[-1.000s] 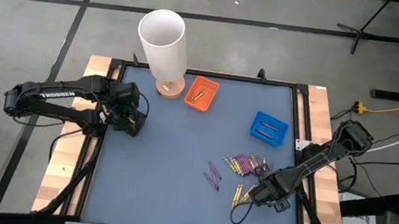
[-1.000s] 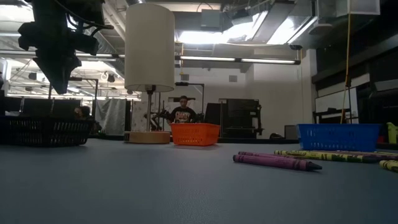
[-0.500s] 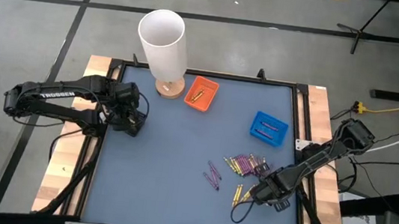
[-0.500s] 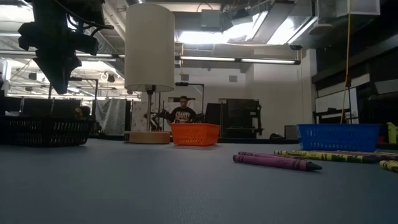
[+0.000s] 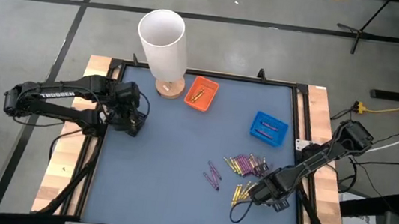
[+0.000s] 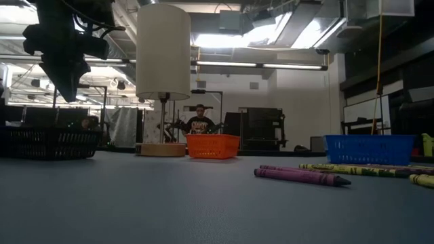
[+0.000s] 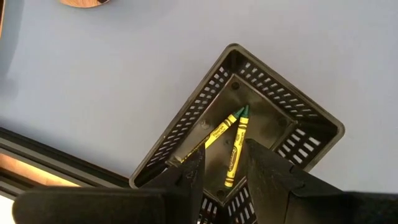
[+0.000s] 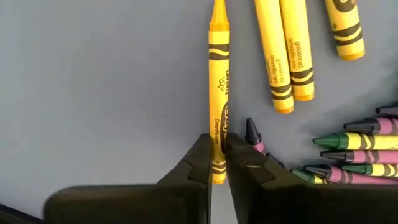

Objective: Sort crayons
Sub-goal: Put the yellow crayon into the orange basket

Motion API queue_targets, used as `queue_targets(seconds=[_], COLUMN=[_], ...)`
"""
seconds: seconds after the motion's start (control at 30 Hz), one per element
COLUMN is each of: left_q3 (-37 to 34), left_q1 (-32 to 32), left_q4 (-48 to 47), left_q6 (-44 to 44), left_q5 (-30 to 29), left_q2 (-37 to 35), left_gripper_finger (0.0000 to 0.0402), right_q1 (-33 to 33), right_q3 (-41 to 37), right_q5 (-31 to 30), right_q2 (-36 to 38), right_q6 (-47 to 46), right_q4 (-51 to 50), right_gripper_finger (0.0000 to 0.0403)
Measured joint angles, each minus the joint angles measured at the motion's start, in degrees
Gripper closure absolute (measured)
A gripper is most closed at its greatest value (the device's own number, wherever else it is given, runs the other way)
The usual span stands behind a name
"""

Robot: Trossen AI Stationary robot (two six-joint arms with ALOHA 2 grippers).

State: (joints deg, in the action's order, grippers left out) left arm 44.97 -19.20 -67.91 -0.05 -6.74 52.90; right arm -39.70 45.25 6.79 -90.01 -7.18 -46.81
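Note:
A yellow crayon [image 8: 218, 74] lies on the blue table mat, and my right gripper [image 8: 217, 149] is shut on it, close to the table's right near corner [image 5: 252, 194]. More yellow crayons [image 8: 283, 56] and purple crayons [image 8: 367, 142] lie flat beside it in a loose pile [image 5: 246, 164]. A few purple crayons [image 5: 213, 174] lie apart, toward the table's middle. My left gripper [image 7: 224, 182] hangs open above a black basket [image 7: 186, 134] at the table's left [image 5: 129, 123]. Two yellow-green crayons [image 7: 231, 140] lie on that basket's floor. My right gripper pinches the yellow crayon's wrapped shaft [image 8: 218, 127] near its flat end, between its two fingers [image 8: 200, 155]. The fingers come from above, pointing down, one on each long side. The crayon lies flat on the mat, with its point away from the fingers.
An orange tray [image 5: 201, 93] holding a yellow crayon stands at the back, next to a white lamp [image 5: 163, 44] on a wooden base. A blue tray [image 5: 268, 127] stands at the right, beyond the pile. A person [image 6: 199, 122] sits far behind the table.

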Motion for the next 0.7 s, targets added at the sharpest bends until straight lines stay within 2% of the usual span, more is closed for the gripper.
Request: queue_targets(seconds=[0.27,0.43,0.53,0.7], left_q3=[0.0,0.0,0.0,0.0], left_q1=[0.0,0.0,0.0,0.4], left_q4=[3.6,9.4,13.7,21.1], left_q6=[0.0,0.0,0.0,0.1], left_q5=[0.3,3.3,4.8,4.9], left_q2=[0.0,0.0,0.0,0.0], left_gripper_finger=[0.0308,0.0308,0.0308,0.0308], right_q1=[0.0,0.0,0.0,1.2], right_q3=[4.5,7.3,9.0,11.6], right_q5=[0.7,0.1,-3.0,-11.8], right_q2=[-0.1,-0.1,0.0,0.0], right_q6=[0.0,0.0,0.1,3.5], right_q4=[-1.1,-1.3,-1.4,-1.6], right_gripper_finger=[0.0377,0.0385,0.038,0.0377])
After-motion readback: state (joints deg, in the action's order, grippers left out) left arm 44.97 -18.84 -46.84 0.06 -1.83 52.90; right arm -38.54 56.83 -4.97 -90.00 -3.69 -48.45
